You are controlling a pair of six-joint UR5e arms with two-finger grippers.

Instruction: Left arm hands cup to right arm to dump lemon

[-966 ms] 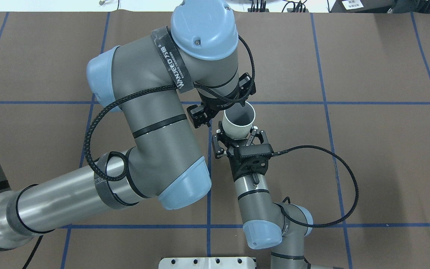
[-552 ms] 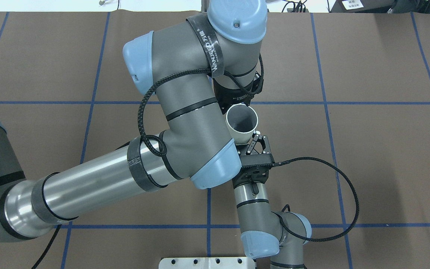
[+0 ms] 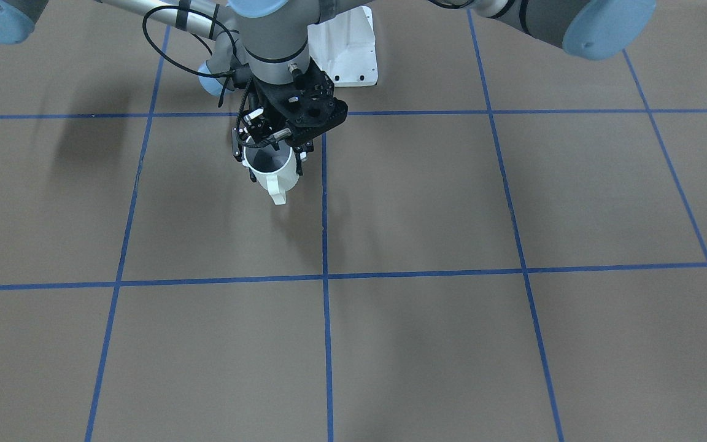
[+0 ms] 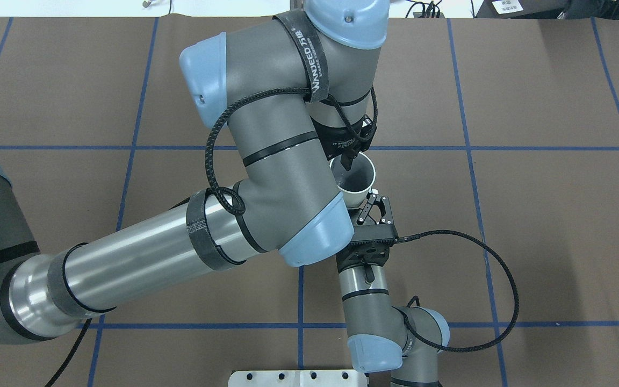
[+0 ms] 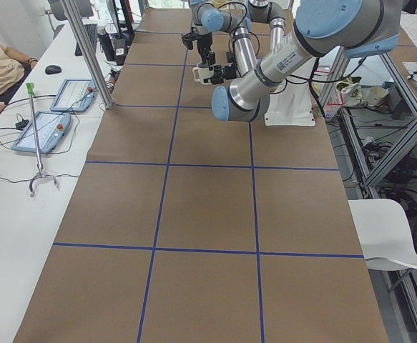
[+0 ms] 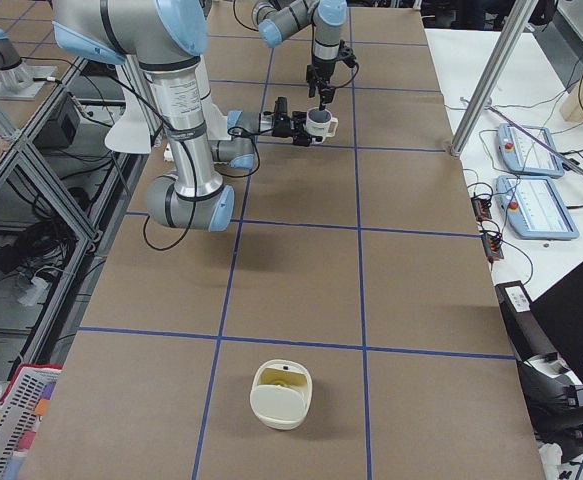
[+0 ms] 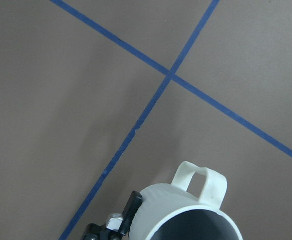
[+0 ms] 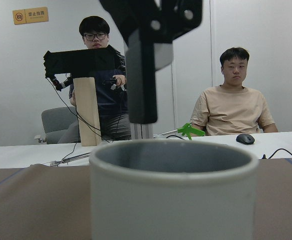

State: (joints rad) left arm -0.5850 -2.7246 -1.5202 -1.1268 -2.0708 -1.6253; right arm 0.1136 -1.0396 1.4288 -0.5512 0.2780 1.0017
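The white cup [image 4: 359, 180] hangs upright above the table, its handle [image 3: 278, 195] pointing away from the robot. My right gripper [image 3: 270, 158] reaches in level from the robot's side and is shut on the cup's [image 3: 270, 175] body, one finger [image 4: 375, 207] showing beside it. My left gripper [image 4: 348, 160] points straight down over the mouth. In the right wrist view its finger [image 8: 141, 85] ends just above the rim of the cup [image 8: 171, 200] without touching, so it is open. The cup's inside looks grey; the lemon is hidden.
The left arm's elbow [image 4: 309, 236] covers part of the right gripper from above. A white mounting plate [image 4: 299, 377] sits at the robot's base. A cream-white container [image 6: 281, 393] lies far off towards the table's right end. Two people [image 8: 233, 107] sit beyond the table's far edge.
The left arm swung right and rose; its fingers left the cup's rim and now hang over the mouth. The right gripper closed on the cup, which shifted slightly right.
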